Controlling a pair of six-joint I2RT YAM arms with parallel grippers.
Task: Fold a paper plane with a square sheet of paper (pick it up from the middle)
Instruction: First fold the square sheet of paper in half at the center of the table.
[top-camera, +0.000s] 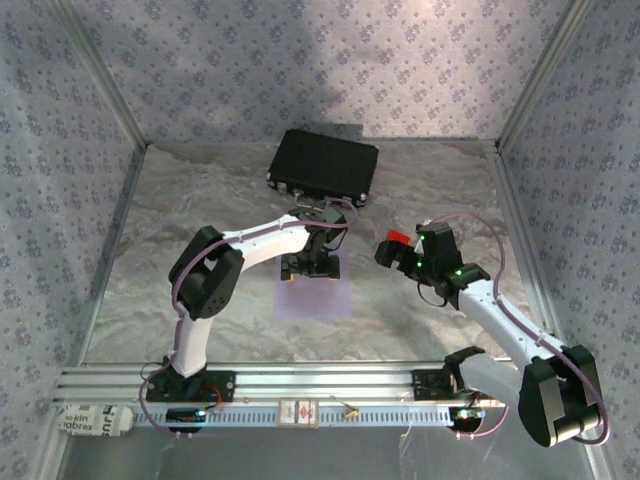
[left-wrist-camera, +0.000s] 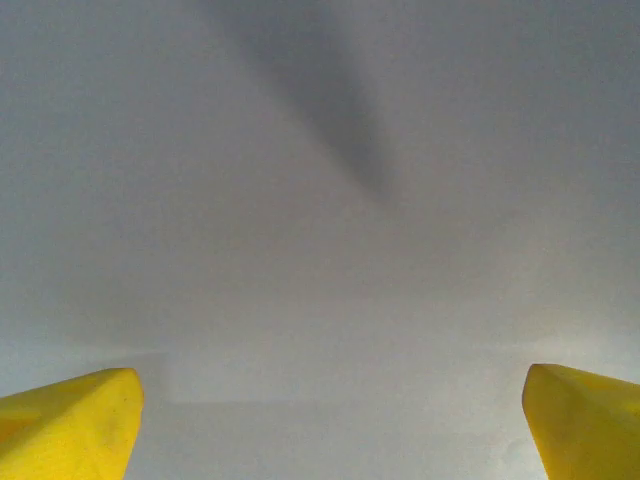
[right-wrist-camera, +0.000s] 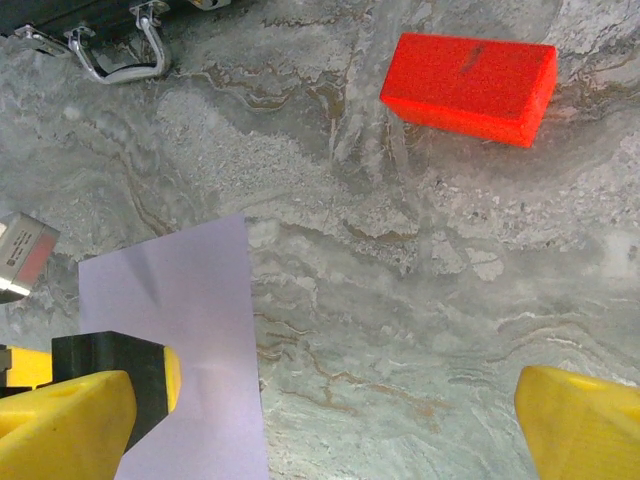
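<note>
The square sheet of paper (top-camera: 312, 298) lies flat and unfolded in the middle of the table, pale lilac. The paper plane is out of view. My left gripper (top-camera: 312, 264) hovers low over the sheet's middle, pointing down. In the left wrist view its yellow fingertips (left-wrist-camera: 75, 425) stand wide apart, with the plain paper (left-wrist-camera: 330, 250) below and nothing between them; the left gripper (left-wrist-camera: 330, 425) is open. My right gripper (top-camera: 398, 256) is open to the right of the sheet, over bare table. The right gripper (right-wrist-camera: 320, 430) sees the sheet's right edge (right-wrist-camera: 200, 330).
A black case (top-camera: 322, 165) lies at the back, its metal handle (right-wrist-camera: 120, 60) facing the paper. A small red block (top-camera: 398, 238) (right-wrist-camera: 468, 85) sits just beyond my right gripper. Patterned walls enclose the marbled tabletop (top-camera: 180, 230); a metal rail (top-camera: 330, 385) runs along the near edge.
</note>
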